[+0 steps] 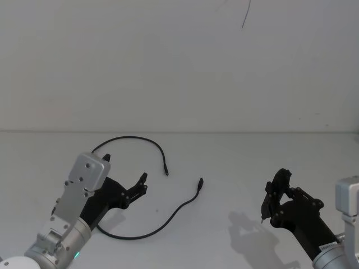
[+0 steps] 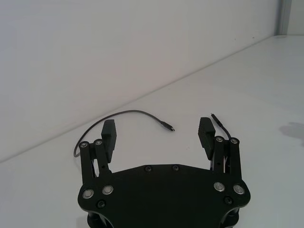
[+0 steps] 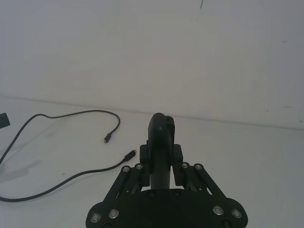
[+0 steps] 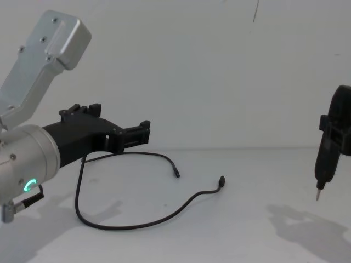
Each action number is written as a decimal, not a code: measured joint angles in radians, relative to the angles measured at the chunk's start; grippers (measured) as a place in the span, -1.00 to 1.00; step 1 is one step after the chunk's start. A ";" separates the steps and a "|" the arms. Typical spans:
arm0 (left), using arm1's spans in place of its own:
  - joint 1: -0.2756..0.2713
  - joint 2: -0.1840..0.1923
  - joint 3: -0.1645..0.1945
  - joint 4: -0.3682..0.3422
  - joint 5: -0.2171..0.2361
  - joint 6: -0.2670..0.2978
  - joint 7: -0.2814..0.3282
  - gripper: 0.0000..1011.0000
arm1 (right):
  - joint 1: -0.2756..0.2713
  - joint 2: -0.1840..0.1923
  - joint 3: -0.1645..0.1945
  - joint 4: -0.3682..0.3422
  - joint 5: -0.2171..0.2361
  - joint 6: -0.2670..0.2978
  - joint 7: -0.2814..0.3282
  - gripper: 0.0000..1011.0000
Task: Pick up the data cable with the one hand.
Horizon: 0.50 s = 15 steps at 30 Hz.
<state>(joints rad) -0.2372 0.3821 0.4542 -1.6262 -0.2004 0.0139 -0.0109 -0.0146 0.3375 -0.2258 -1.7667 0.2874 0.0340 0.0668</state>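
Observation:
The data cable (image 1: 168,216), thin and black, lies in a loose open loop on the white table, its two plugs close together near the middle. It also shows in the left wrist view as data cable (image 2: 137,111) and from the chest as data cable (image 4: 142,223). My left gripper (image 1: 125,168) hangs open just above the loop's left part, touching nothing; its pads (image 2: 109,133) stand wide apart. On the right, clear of the cable, my right gripper (image 1: 277,193) is shut on a slim black pen-like tool (image 4: 327,159) with its metal tip pointing down.
The white table (image 1: 235,157) runs back to a plain white wall. A short dark mark (image 1: 245,15) shows high on the wall. Open tabletop lies between the cable's plugs and the right arm.

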 joint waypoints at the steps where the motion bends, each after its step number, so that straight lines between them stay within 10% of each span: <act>1: 0.000 0.000 0.000 0.000 0.000 0.000 0.000 0.98 | 0.000 0.000 0.000 0.000 0.000 0.000 0.000 -0.48; 15: 0.000 0.000 0.000 0.000 0.000 0.000 0.000 0.98 | 0.000 0.000 0.000 0.000 0.000 0.000 0.000 -0.48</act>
<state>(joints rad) -0.2372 0.3821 0.4542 -1.6262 -0.2004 0.0139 -0.0110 -0.0146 0.3374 -0.2258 -1.7667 0.2873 0.0340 0.0668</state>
